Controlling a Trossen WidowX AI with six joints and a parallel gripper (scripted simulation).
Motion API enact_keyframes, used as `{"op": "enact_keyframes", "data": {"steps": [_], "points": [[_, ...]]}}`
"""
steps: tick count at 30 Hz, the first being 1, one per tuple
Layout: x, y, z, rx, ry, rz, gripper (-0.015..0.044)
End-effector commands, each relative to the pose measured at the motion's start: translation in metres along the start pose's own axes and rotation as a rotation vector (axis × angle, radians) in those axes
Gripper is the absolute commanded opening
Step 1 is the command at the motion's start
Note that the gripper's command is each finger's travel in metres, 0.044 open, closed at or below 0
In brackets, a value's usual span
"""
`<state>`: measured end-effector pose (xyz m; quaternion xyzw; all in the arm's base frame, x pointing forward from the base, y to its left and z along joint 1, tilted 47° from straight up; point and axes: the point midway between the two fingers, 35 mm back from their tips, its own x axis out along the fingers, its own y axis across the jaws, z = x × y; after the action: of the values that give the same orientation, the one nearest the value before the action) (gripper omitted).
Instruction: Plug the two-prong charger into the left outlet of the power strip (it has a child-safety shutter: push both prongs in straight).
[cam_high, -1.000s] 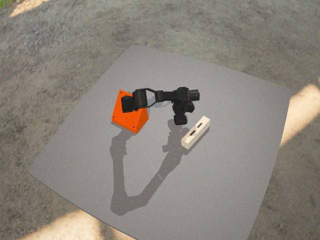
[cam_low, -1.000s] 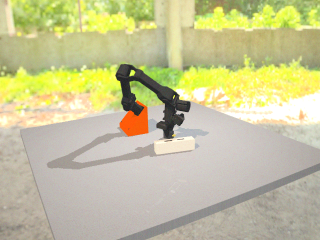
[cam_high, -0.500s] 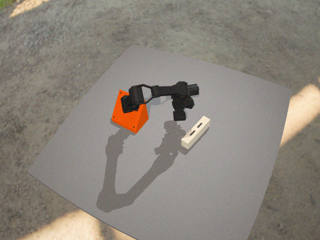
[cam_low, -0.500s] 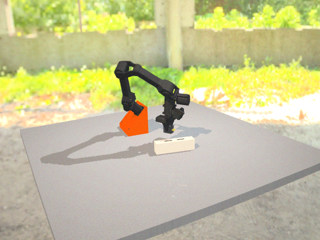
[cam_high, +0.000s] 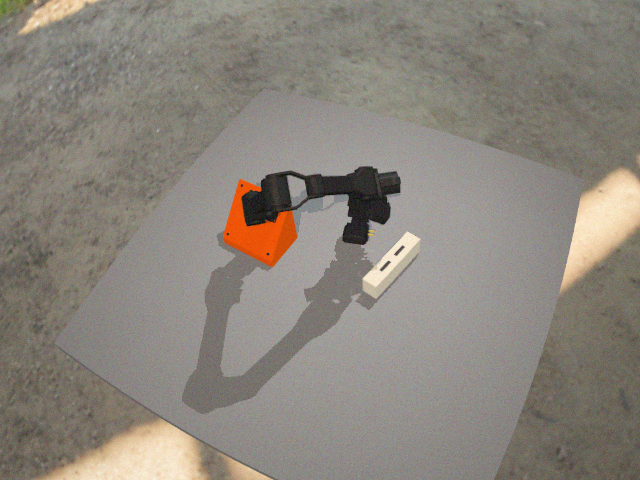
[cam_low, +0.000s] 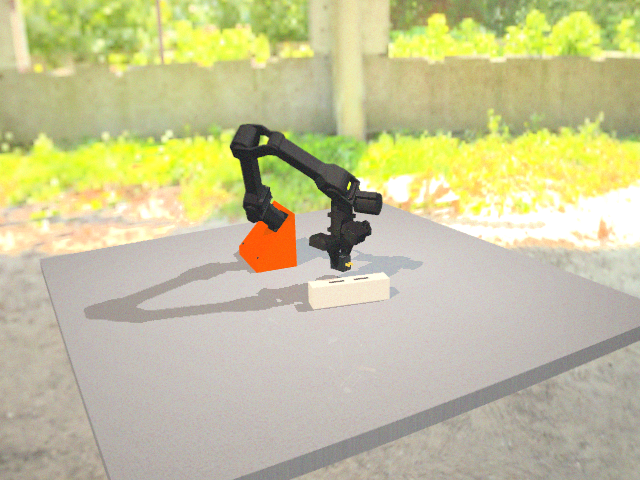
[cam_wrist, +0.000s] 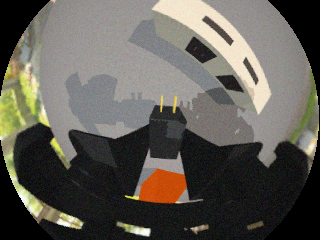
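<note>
Pincer (cam_high: 356, 231) (cam_low: 340, 259) (cam_wrist: 164, 127): partly closed, gripping charger (cam_high: 354, 234) (cam_low: 338, 263) (cam_wrist: 167, 127) | yellow prongs (cam_high: 371, 232) (cam_low: 348, 264) (cam_wrist: 162, 104): outside power strip (cam_high: 399, 267) (cam_low: 348, 295) (cam_wrist: 240, 51) | strip: on counter (cam_high: 413, 361) (cam_low: 310, 372) (cam_wrist: 105, 55), dark slots on top | top view: charger left of strip

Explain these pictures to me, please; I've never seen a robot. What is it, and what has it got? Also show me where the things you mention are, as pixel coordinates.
The black arm (cam_high: 336, 185) (cam_low: 299, 160) has joints like an elbow and wrist. The top picture looks down on it, the exterior one from the side, and the wrist one from the arm itself, near its end effector (cam_high: 356, 232) (cam_low: 341, 262) (cam_wrist: 164, 127). That is shut on a black charger (cam_wrist: 166, 135) with two yellow prongs (cam_high: 371, 233) (cam_low: 348, 264) (cam_wrist: 168, 104). On the grey table (cam_high: 439, 361) (cam_low: 310, 392) (cam_wrist: 100, 60) are an orange block (cam_high: 253, 232) (cam_low: 276, 248) (cam_wrist: 162, 186) and a cream power strip (cam_high: 382, 279) (cam_low: 351, 294) (cam_wrist: 240, 50) with slots.
</note>
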<state>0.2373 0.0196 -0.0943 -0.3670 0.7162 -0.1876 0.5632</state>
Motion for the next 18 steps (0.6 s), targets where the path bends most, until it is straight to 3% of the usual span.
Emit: {"op": "enact_keyframes", "data": {"steps": [1,18], "points": [[0.007,0.003,0.002,0.082,0.006,0.006,0.0],[0.024,0.009,0.01,0.385,0.006,0.026,0.0]]}}
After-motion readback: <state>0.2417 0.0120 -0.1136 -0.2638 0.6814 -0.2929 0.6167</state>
